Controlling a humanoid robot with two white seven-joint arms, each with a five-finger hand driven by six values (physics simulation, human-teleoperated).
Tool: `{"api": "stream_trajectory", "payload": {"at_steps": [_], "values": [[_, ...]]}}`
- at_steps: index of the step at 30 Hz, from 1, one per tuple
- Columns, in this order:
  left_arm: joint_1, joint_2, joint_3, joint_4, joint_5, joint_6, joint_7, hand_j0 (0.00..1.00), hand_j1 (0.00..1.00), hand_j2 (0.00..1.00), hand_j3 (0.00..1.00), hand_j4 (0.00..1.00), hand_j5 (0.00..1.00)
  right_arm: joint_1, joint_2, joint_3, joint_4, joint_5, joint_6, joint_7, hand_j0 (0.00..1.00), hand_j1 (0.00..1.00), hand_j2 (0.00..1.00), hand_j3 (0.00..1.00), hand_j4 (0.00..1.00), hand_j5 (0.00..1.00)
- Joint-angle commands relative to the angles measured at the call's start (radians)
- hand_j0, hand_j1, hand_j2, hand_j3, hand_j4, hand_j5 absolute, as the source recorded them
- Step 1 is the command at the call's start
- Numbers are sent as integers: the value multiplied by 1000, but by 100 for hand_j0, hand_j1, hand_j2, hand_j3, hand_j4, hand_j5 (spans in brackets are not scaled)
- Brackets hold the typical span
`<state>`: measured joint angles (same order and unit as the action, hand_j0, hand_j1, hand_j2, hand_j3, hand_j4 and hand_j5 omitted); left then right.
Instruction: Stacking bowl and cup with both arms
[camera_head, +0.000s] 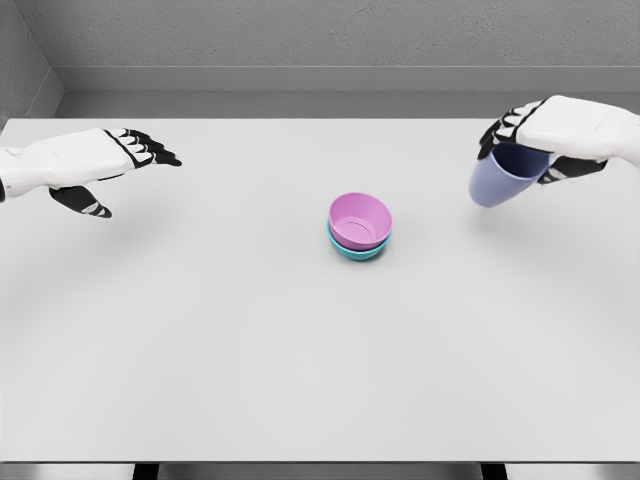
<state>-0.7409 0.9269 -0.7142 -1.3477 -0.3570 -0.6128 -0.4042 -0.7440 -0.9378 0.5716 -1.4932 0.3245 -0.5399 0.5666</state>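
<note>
The right hand (545, 140) is gripping the blue cup (505, 177) by its rim near the bench's (200, 350) far right corner, holding it tilted and seemingly lifted off the surface, while the pink bowl (361, 219) is sitting nested in a teal bowl (356, 250) at the middle of the bench. The left hand (105, 165) is hovering near the far left edge with fingers spread, holding nothing. The step in hand looks like carrying the cup (the bowls being already stacked), so the next move is calling for bringing it toward the middle, levelling it, and lowering it into the pink bowl.

matt plastic bowls (360, 225), smooth cup (505, 176), matt table (250, 350)
</note>
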Motion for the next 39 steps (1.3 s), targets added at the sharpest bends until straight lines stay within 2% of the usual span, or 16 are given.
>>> {"api": "stream_trajectory", "payload": {"at_steps": [1, 6, 9, 17, 39], "values": [[0, 1, 1, 1, 6, 2, 1, 100, 100, 100, 100, 100, 100, -2, 13, -4, -4, -5, 3, -1, 66, 66, 66, 66, 66, 66], [0, 3, 1, 1, 6, 2, 1, 100, 100, 100, 100, 100, 100, -41, 37, -4, -9, -5, 2, -1, 66, 66, 66, 66, 66, 66], [0, 6, 1, 1, 6, 2, 1, 100, 100, 100, 100, 100, 100, -41, 39, -6, -42, -5, 3, -1, 66, 66, 66, 66, 66, 66], [0, 6, 1, -1, 6, 2, 1, 100, 100, 100, 100, 100, 100, -40, 102, 1, -121, -5, 6, 1, 66, 66, 66, 66, 66, 66], [0, 6, 2, 1, 4, 2, -1, 100, 100, 100, 100, 100, 100, -28, 260, 50, -114, 19, 14, 7, 67, 67, 67, 67, 67, 67]]}}
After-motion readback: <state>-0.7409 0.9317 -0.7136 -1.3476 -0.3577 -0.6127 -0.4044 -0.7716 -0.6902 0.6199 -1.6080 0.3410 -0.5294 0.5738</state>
